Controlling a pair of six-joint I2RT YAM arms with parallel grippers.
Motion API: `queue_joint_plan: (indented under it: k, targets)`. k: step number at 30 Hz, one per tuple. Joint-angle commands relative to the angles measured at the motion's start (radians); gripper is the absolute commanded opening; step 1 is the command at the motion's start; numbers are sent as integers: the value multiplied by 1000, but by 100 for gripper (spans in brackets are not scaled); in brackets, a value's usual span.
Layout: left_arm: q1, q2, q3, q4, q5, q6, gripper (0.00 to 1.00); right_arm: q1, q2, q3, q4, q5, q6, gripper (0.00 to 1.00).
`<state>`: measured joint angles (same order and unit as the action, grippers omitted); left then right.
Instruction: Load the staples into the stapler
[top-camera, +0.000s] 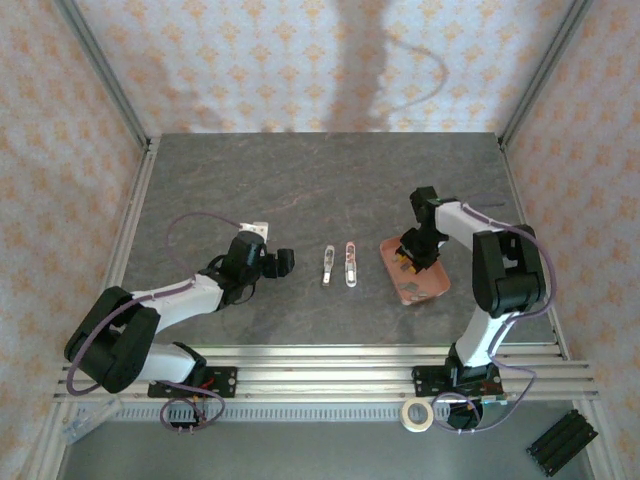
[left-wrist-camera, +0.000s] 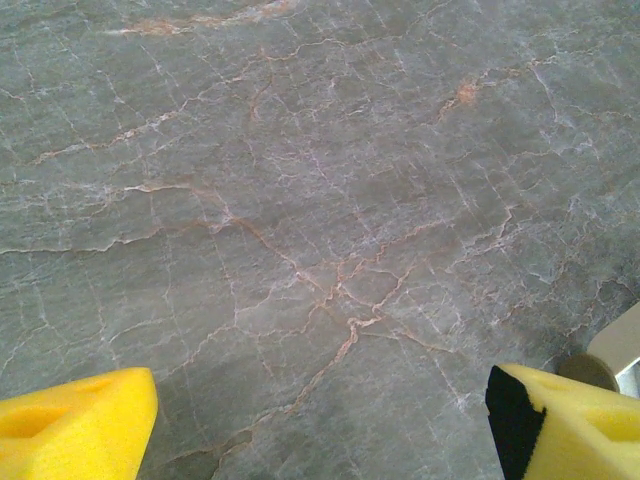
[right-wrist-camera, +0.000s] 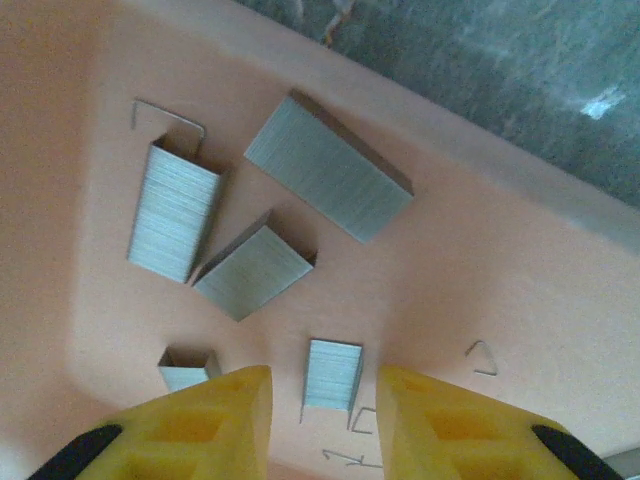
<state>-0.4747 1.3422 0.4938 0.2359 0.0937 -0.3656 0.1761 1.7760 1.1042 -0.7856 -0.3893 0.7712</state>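
My right gripper (right-wrist-camera: 325, 420) hangs low inside the tray (right-wrist-camera: 520, 260), jaws partly apart, with one short strip of the staples (right-wrist-camera: 332, 375) loose in the gap. Another strip lies just outside one finger, and three longer ones crowd the floor ahead. Left of the tray lies the stapler (top-camera: 350, 264), with bare table (top-camera: 300, 200) around it. Further left, my left gripper (top-camera: 285, 262) spreads wide over open stone.

Left arm (top-camera: 175, 297): white links, bulky black joints.
Right arm (top-camera: 485, 340): the same white and black.
Cables: thin lilac left cable (top-camera: 200, 217) and right cable (top-camera: 492, 208), looped beside each arm.
Left pincer (left-wrist-camera: 320, 400): wedge-shaped yellow fingers (left-wrist-camera: 70, 425), one with a black patch.
Right pincer (right-wrist-camera: 325, 380): yellow fingers (right-wrist-camera: 195, 425), hollowed faces, black ends.
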Motion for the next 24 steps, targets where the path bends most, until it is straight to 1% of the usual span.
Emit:
queue_joint_plan:
  k: [1,7,15,20,24]
  targets:
    - [11,5,25,5,-10,15,87,5,34,25,-63,49,-32,31]
    - [11,7,33,1,-8,17,87,4,69,23,-72,82,-61,26]
    - [10,-13,37,-22,-13,25,87,3,68,28,-69,104,-94,21]
    - [10,-40,32,-32,-17,29,87,3,23,21,-47,95,-113,19]
    - [10,-66,32,-34,-14,38,86,4,-47,6,-12,70,-149,19]
